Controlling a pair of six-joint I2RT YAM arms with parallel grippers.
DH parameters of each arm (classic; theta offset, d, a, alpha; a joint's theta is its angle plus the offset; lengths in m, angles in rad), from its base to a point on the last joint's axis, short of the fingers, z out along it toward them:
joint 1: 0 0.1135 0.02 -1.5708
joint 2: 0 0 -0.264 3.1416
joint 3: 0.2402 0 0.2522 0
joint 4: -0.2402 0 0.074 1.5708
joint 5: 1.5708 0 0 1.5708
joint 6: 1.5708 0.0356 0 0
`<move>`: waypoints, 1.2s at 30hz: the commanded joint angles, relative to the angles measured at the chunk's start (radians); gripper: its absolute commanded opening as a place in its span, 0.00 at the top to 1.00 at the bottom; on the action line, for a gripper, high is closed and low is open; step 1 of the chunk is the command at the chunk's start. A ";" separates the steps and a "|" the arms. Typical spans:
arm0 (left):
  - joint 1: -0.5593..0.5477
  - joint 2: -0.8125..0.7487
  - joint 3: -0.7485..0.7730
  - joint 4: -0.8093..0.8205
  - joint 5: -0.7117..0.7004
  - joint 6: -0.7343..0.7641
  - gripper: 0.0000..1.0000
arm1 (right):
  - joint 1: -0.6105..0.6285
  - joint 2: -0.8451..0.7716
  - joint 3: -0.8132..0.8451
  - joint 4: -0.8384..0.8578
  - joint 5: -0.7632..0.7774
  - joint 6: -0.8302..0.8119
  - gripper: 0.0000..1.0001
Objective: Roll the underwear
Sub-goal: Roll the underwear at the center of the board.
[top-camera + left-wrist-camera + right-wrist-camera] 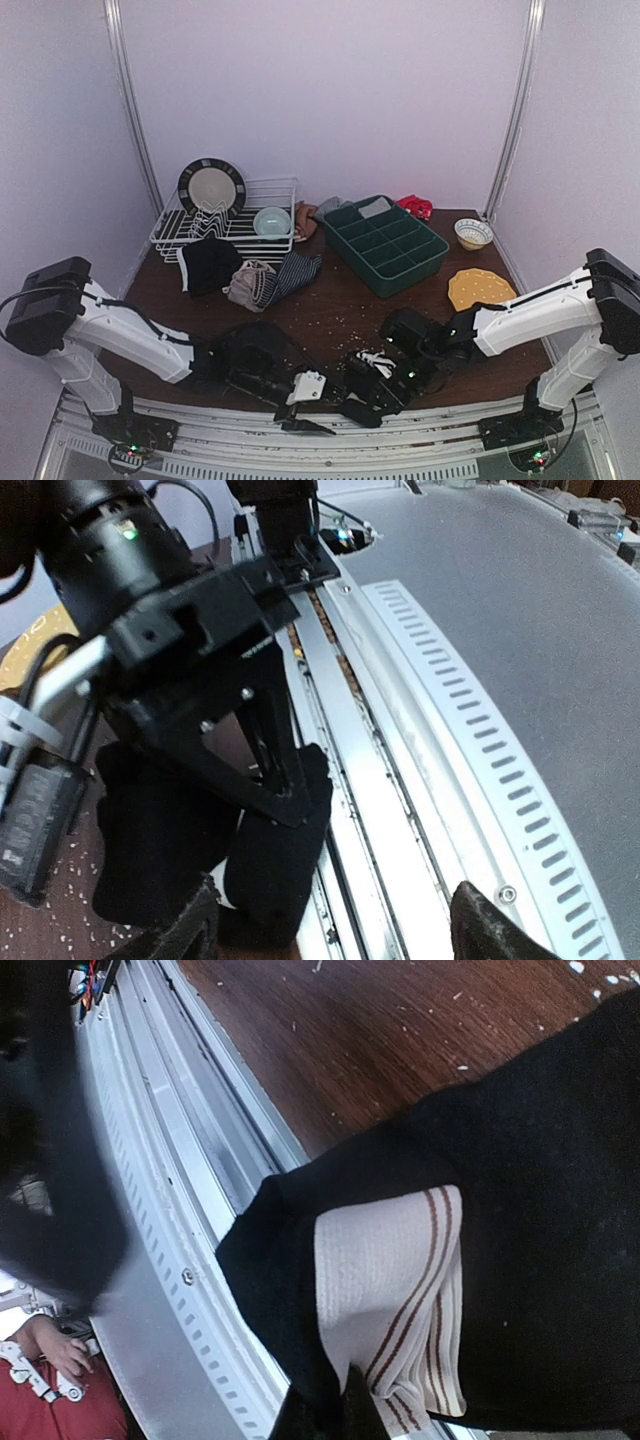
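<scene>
A black underwear (262,352) with a white, brown-striped waistband (385,1280) lies at the table's near edge, partly over the metal rail. My right gripper (345,1410) is shut on its waistband end; it also shows in the top view (350,395). My left gripper (335,935) is open wide, its fingertips (180,930) astride the black cloth (265,865) and the rail, right beside the right gripper. A pile of black (208,262), beige-pink (250,285) and striped navy (297,272) underwear lies mid-table. A grey one (375,207) sits in the green tray.
A green compartment tray (400,265) stands at the back right. A white dish rack (262,238) with a plate and a bowl stands at the back left. A yellow disc (480,288), a small bowl (473,233) and a red item (415,207) lie at the right. Crumbs dot the table.
</scene>
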 commanded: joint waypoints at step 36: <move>0.072 0.267 0.185 -0.084 0.007 -0.045 1.00 | -0.036 -0.153 -0.056 0.044 0.098 0.048 0.58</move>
